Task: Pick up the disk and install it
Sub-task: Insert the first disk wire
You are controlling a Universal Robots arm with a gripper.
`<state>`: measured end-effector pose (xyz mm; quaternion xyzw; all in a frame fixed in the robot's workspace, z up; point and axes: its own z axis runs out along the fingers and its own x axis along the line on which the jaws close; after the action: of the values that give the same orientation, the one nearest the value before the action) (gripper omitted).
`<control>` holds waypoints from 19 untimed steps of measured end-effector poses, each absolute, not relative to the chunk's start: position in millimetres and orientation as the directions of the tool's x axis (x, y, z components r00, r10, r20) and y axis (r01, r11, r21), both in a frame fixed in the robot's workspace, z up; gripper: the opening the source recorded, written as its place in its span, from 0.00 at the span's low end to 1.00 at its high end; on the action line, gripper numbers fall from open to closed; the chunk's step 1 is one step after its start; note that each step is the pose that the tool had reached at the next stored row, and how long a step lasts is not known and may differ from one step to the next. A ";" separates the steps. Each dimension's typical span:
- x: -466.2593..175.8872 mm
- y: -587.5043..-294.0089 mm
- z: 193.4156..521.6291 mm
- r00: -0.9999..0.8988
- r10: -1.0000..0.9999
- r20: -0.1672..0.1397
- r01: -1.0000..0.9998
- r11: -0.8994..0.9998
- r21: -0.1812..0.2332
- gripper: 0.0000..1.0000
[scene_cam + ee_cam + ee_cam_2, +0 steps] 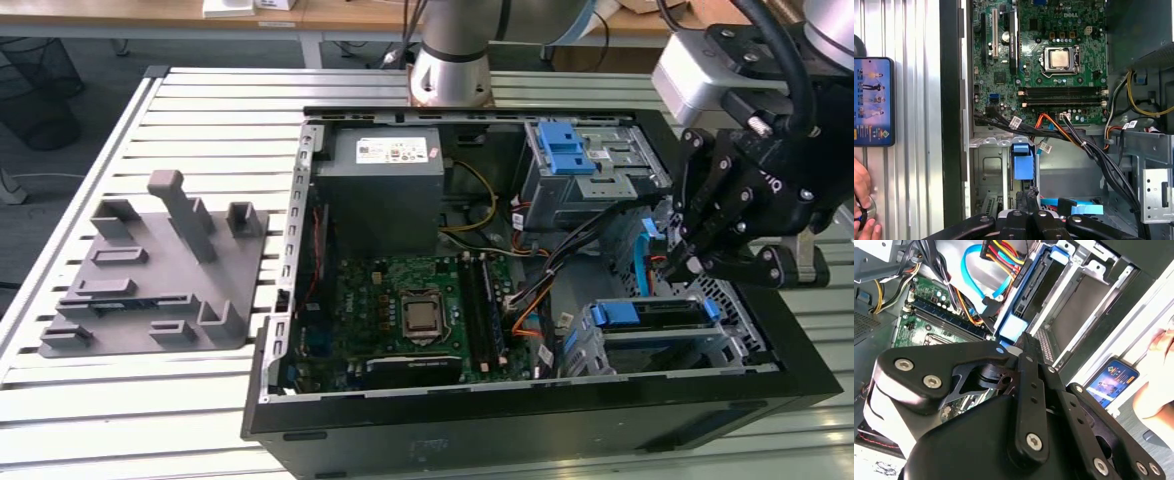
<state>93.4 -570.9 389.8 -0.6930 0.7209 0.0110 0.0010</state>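
Disk (654,313) in bay, seating unconfirmed

Exterior view: disk stands on edge in the drive cage (747,345), at 4 o'clock of the open computer case (534,415). Gripper (681,266) hangs just beside the disk, at its 1 o'clock. Claw state: shut. Judgement: pick-up done and insertion largely done. Full seating not verifiable. Motherboard (414,310) sits at 9 o'clock of the cage.

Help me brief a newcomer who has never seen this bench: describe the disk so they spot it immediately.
Start at the open black computer case on the slatted table. At the exterior view's lower right, a drive cage holds the disk on edge. Its slim, blue-framed edge sets it apart from the big grey power-supply box and the ridged blue latch.
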 end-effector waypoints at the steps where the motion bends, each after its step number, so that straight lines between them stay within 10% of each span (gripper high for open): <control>1: 94.0 -570.9 389.6 -0.040 -0.999 -0.016 -0.999 0.039 0.014 0.11; 19: 118.2 -556.6 382.1 -0.040 -0.999 -0.017 -0.999 0.039 0.014 0.11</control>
<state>118.2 -556.6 382.1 -0.6930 0.7209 0.0110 0.0010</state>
